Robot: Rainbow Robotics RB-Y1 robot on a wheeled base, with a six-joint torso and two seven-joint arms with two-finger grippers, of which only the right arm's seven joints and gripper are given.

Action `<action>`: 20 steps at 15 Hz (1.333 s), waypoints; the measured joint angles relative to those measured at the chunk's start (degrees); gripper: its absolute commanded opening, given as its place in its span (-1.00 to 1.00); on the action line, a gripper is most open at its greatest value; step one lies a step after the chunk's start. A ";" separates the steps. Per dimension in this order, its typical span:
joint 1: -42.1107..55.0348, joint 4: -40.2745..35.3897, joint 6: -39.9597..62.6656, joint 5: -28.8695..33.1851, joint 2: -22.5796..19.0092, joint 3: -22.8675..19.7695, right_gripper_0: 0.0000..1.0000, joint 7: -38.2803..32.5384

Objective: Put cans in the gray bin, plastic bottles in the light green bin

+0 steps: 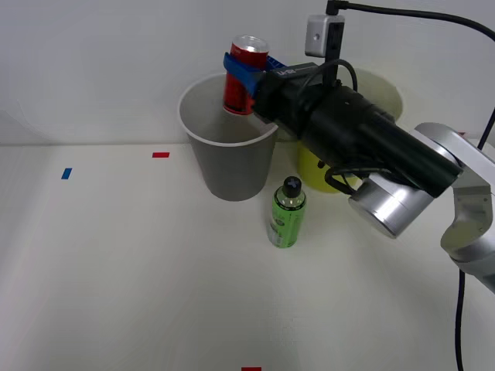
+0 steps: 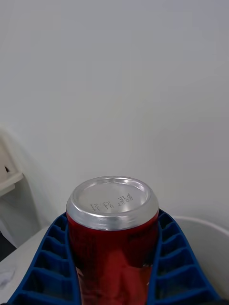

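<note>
The blue ribbed fingers are clamped on either side of the red can, which stands upright between them with its silver end facing up. In the front view the right gripper holds that red can right over the gray bin, above the far part of its white rim, with the can's lower end about level with the rim. It has not been let go, so I judge the can step close to done but not finished: what remains is opening the fingers so it drops inside.

As far as the visible part of its pale inside shows, the gray bin holds nothing yet. Just in front of it and slightly to the right, the green bottle with the black cap stands upright on the white surface, not yet moved. The light green bin sits beside the gray bin on its right, largely hidden by the black arm, so its contents cannot be told. The bottle step therefore looks wholly ahead, making the task well short of done.
</note>
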 measured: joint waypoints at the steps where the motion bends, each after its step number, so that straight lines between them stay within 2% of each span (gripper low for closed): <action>1: -1.36 2.25 0.00 0.79 1.50 0.68 -0.57 0.02; 7: -9.11 15.11 -0.05 3.28 6.93 3.17 -0.56 0.29; 11: -9.69 17.25 -0.07 4.60 7.33 3.40 -0.56 0.33; 12: -9.69 17.25 -0.11 4.61 7.26 3.44 -0.15 0.30; 13: -9.70 17.25 -0.28 4.62 7.08 3.46 1.00 0.24; 20: -9.63 17.27 -3.92 4.29 5.59 3.47 1.00 -1.23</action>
